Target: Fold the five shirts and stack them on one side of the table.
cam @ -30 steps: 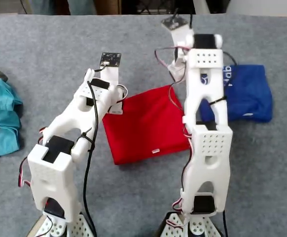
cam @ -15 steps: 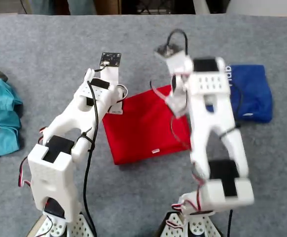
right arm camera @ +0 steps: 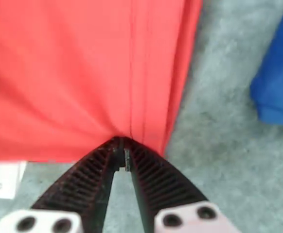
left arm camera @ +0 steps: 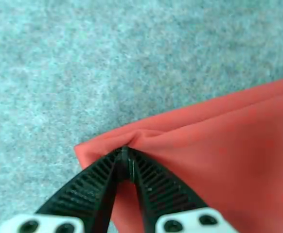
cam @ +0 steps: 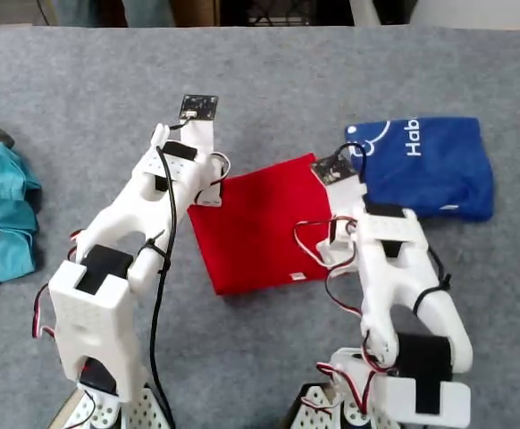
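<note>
The left arm has the red shirt (cam: 260, 223) pinched. The left gripper (left arm camera: 126, 154) is clamped on its far-left corner and the right gripper (right arm camera: 122, 145) rests shut on its near-right corner. It sits mid-table, just left of the folded blue shirt (cam: 430, 165). Thin bite though, so an uneven lift could slip a corner free and undo the fold.

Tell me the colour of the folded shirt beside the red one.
The shirt is blue with white print; high view.

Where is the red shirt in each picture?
High view: the red shirt lies mid grey table, left of the blue shirt.
Left wrist view: its corner is pinched in the left hand.
Right wrist view: its corner is under the shut right fingertips, near the blue shirt.
Shared landmark: the grey table under it.
</note>
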